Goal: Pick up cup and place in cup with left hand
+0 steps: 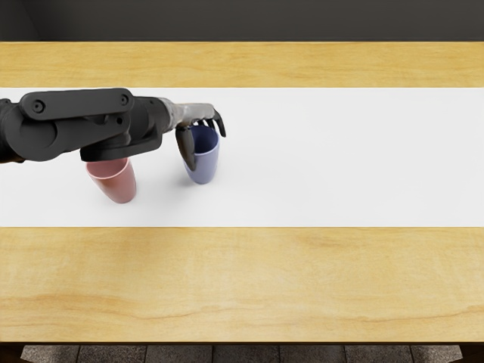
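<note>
While the left hand's fingers (219, 121) look loosely open, half curved with a gap for the cup, no firm hold shows; can't tell if they touch. Thumb (186, 147) down the near-left side of the blue cup (203, 165), other fingers over its far and right rim. Blue cup sits between them, roughly upright, mouth up; base just under them, looks to be on the white strip (340, 159). Step in hand, my read: the grasp, no clear lift. Next move: close thumb and fingers on the wall evenly, check grip, then raise straight up. Left of the fingers and a bit nearer: pink cup (119, 187), apart from blue, partly under the left arm (76, 117), probable target. Has to clear that rim before lowering in. Wooden desk (302, 272) beyond and nearer than the strip.
</note>
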Controlling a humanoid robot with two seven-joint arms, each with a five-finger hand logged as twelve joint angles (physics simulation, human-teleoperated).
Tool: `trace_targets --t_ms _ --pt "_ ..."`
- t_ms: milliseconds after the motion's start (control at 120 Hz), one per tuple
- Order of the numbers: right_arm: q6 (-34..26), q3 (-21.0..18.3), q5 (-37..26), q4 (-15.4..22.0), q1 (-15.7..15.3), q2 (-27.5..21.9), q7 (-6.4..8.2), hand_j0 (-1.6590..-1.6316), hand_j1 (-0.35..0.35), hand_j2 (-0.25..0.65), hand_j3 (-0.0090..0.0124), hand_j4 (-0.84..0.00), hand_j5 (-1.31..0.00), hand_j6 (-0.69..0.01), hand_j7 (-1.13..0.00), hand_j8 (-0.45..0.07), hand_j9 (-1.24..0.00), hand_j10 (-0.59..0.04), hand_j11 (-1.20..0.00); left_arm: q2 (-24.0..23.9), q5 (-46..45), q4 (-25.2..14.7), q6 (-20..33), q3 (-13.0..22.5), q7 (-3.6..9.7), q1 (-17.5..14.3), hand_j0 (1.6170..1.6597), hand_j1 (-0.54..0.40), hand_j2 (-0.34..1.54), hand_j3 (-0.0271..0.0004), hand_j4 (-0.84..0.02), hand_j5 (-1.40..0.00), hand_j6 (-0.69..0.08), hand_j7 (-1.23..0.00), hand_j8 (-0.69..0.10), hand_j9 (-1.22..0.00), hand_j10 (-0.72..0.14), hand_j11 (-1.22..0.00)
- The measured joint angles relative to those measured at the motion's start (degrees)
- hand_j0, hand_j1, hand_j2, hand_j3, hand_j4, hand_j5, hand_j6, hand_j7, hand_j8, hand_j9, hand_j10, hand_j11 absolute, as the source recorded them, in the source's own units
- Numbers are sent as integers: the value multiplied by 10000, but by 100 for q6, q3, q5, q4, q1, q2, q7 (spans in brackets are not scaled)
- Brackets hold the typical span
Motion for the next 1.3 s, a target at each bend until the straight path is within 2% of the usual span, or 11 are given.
trace_targets --t_ms 217,483,583,592,617,858,1033,1092,1300 --pt "-1 0 0 0 0 0 1 -16581 -3491 0 0 -1 0 -2 0 -1 0 0 0 86 -189 -123 -25 139 -2 -385 16560 -629 251 0 -4198 -5604 -3685 -5614 -3269 -5576 -4212 -5576" --pt "1 0 0 0 0 0 1 -16581 -3491 0 0 -1 0 -2 0 -1 0 -1 0 181 -312 -254 -21 419 -6 -681 16561 -790 426 0 -4256 -5702 -3472 -5760 -3082 -5681 -4287 -5683" --pt "0 0 0 0 1 0 1 -16581 -3491 0 0 -1 0 -1 0 -1 0 0 0 495 -338 -408 -21 474 -6 -844 16560 -749 413 0 -4263 -5707 -3520 -5756 -3174 -5686 -4292 -5687" --pt "0 0 0 0 1 0 1 -16581 -3491 0 0 -1 0 -1 0 -1 0 0 0 518 -345 -425 -22 480 -5 -876 16567 -998 1124 0 -4247 -5722 -3573 -5752 -3175 -5685 -4286 -5687" --pt "-1 0 0 0 2 0 1 -16581 -3491 0 0 -1 0 -2 0 -1 0 0 0 569 -355 -471 -21 504 -6 -934 16569 -1161 1175 0 -4269 -5705 -3392 -5721 -3092 -5685 -4294 -5687" --pt "0 0 0 0 0 0 1 -16581 -3491 0 0 -1 0 -2 0 -1 0 0 0 944 -543 -882 -21 752 -8 -1422 16565 -884 723 0 -4267 -5740 -3488 -5751 -3154 -5696 -4290 -5697" --pt "-1 0 0 0 1 0 0 -16581 -3491 0 0 -1 0 -2 0 -1 0 0 0 1028 -679 -1128 -22 875 -15 -1619 16563 -848 627 0 -4260 -5759 -3526 -5711 -3142 -5702 -4254 -5707" --pt "-1 0 0 0 0 0 -1 -16581 -3491 0 0 -1 0 -2 0 -1 0 0 0 1103 -732 -1195 -22 914 -18 -1756 16559 -642 472 0 -4238 -5788 -3658 -5769 -3234 -5712 -4256 -5716" --pt "0 0 0 0 0 0 -1 -16581 -3491 0 0 -1 0 -2 0 -1 0 -1 0 1279 -988 -1460 -21 1213 -37 -2264 16560 -770 509 0 -4316 -5818 -3531 -5839 -3187 -5772 -4330 -5775"
